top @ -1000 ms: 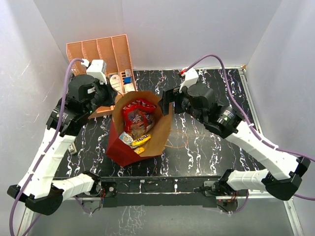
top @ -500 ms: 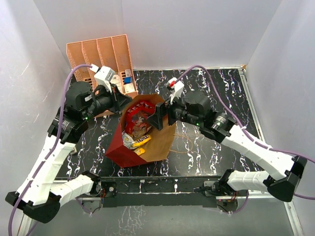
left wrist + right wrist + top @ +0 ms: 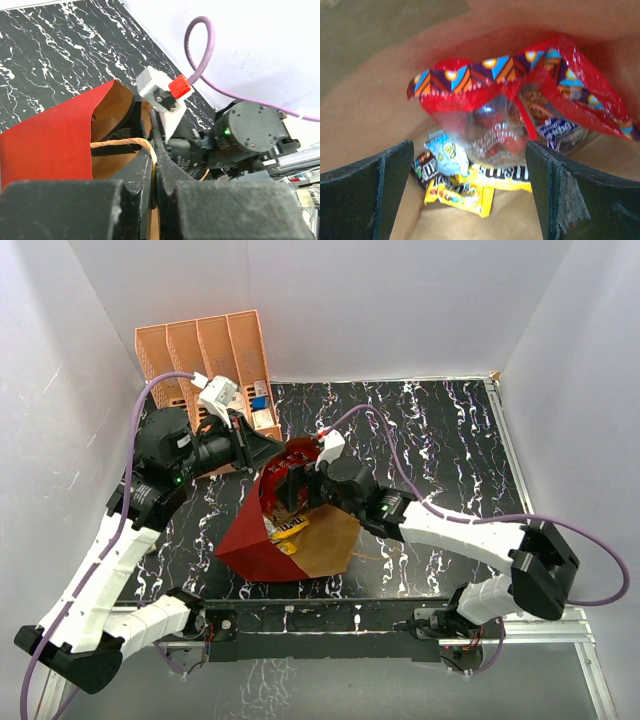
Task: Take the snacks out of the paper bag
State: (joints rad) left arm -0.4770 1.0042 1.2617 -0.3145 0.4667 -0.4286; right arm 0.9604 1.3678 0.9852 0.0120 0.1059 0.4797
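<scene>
Left claw [image 3: 154, 167] is clenched on the far-left rim of the paper bag [image 3: 243, 545]. Its dark fingers [image 3: 115, 205] are pressed almost together on the brown paper edge, and the tan handle [image 3: 122, 143] runs into the slit between them.

Right claw [image 3: 470, 155] is released. Its fingers [image 3: 365, 195] are spread wide with nothing gripped, and it sits inside the mouth of the paper bag, pointing mostly sideways at the snacks. From above, the right arm reaches in from the near right, with its wrist over the right rim.

On the black marbled table [image 3: 440, 440], left of centre, the paper bag stands with its mouth gaping upward. Its red outside faces left and near, and the brown inside shows on the right.

All the snacks are inside it. The sweets bag [image 3: 505, 95], red-topped with a patterned band and a clear belly, lies uppermost, just past the right claw's tips. Under it on the kraft floor are a yellow packet [image 3: 462, 194], a silver-blue packet [image 3: 444, 154] and a dark brown packet [image 3: 422, 167], bunched together and touching.

At the far left, behind the left arm, stands the peach rack [image 3: 205, 345].
</scene>
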